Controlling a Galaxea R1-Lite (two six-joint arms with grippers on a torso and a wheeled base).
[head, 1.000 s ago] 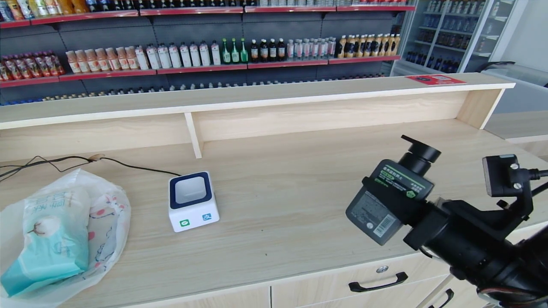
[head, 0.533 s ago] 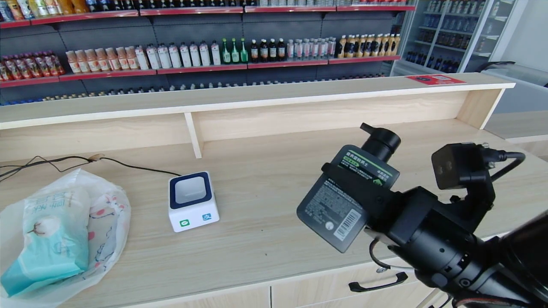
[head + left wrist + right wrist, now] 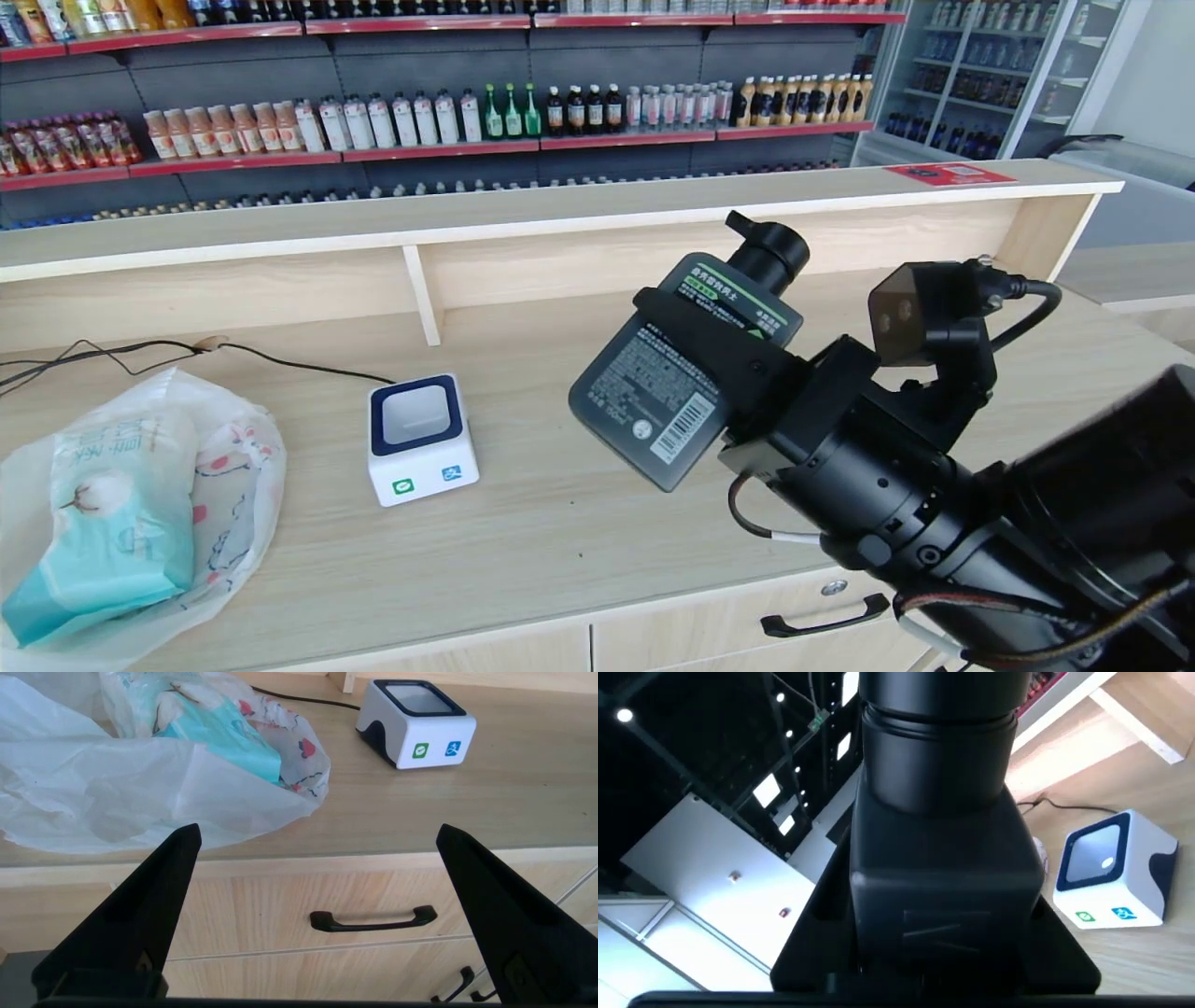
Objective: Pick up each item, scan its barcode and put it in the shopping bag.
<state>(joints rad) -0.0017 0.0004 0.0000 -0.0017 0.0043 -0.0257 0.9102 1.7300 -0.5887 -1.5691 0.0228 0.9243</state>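
Over the wooden counter, carrying the dark bottle closer to the scanner, squeezing it in the right gripper — holding the left gripper spread apart, nearly scanning.

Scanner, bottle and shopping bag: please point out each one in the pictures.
scanner [image 3: 415, 416]: head view, on its top window.
bottle [image 3: 649, 387]: head view, on its back label.
shopping bag [image 3: 112, 793]: left wrist view, on bare white plastic.
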